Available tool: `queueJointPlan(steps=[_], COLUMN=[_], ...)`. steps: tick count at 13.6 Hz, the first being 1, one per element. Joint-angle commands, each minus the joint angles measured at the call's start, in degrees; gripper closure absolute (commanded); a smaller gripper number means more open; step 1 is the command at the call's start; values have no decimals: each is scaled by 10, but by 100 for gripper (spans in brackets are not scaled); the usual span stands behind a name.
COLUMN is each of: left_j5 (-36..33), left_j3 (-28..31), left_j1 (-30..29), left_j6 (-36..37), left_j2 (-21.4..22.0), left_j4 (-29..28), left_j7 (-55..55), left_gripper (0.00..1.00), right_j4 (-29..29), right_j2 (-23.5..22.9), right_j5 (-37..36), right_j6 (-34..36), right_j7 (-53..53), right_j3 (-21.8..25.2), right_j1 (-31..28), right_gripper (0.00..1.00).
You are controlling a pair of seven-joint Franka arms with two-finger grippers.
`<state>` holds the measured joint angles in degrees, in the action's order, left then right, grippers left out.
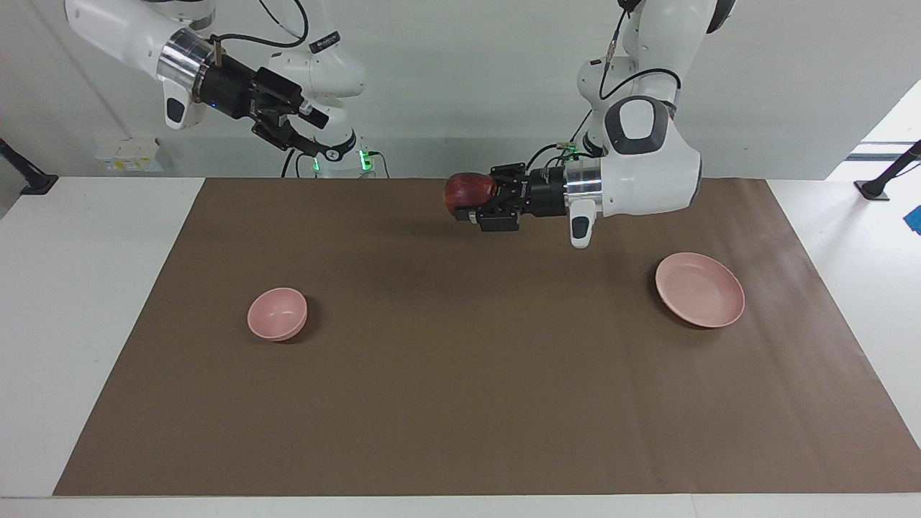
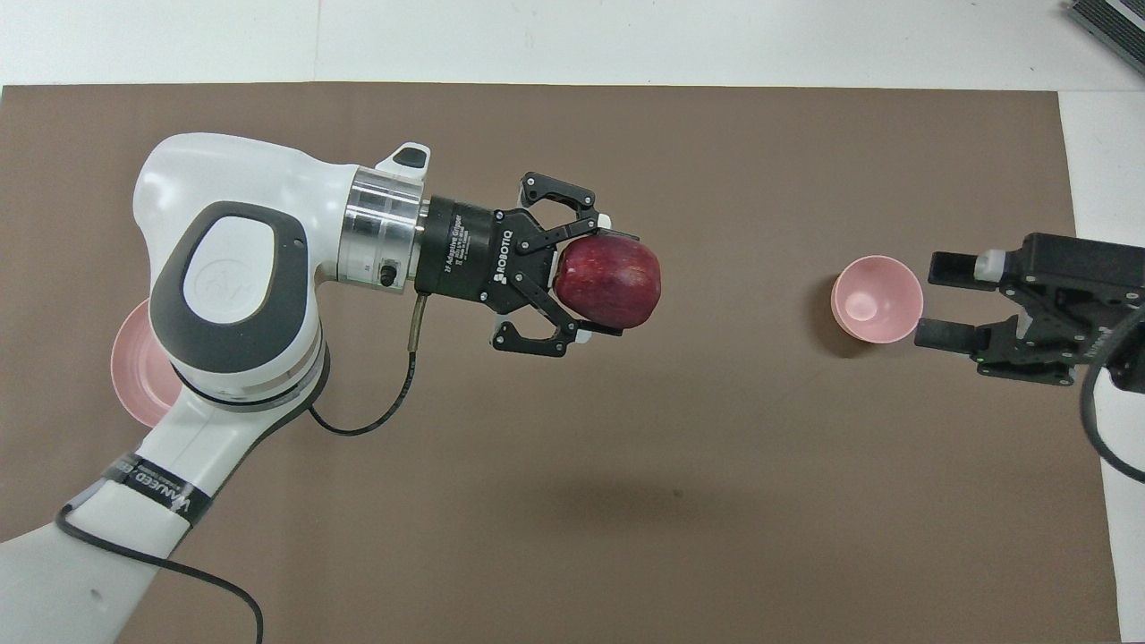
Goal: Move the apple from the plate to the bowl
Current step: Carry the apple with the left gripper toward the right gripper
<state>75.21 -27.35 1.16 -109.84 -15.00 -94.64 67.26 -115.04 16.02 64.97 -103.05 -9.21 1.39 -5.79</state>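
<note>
Here the left gripper (image 1: 475,201) pinches the dark red round apple (image 1: 469,193) above the brown mat (image 1: 460,403). The right gripper (image 1: 306,129) waits aloft, fingers spread.
</note>
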Motion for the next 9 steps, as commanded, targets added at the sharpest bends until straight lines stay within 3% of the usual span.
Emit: queueJointPlan(steps=[1,3,6,9], left_j5=[88,146,193,196], left_j3=[-34,-54,-104,-147], left_j1=[0,1,2,2], left_j6=[-26,-40,-117,-194], left_j2=[8,9,9,5], left_j4=[-10,-10,-10,-10], left_j7=[9,9,9,10], left_gripper=[100,100,100,100], right_j4=[-41,-46,-51,-53], right_j2=[16,13,16,16], right_j5=[58,64,74,88], right_j6=[-28,-39,-55,-76], right_j7=[6,6,6,8], right_j3=[-3,-5,-8,-10], right_j1=[3,15,32,55], right_gripper=[0,0,0,0])
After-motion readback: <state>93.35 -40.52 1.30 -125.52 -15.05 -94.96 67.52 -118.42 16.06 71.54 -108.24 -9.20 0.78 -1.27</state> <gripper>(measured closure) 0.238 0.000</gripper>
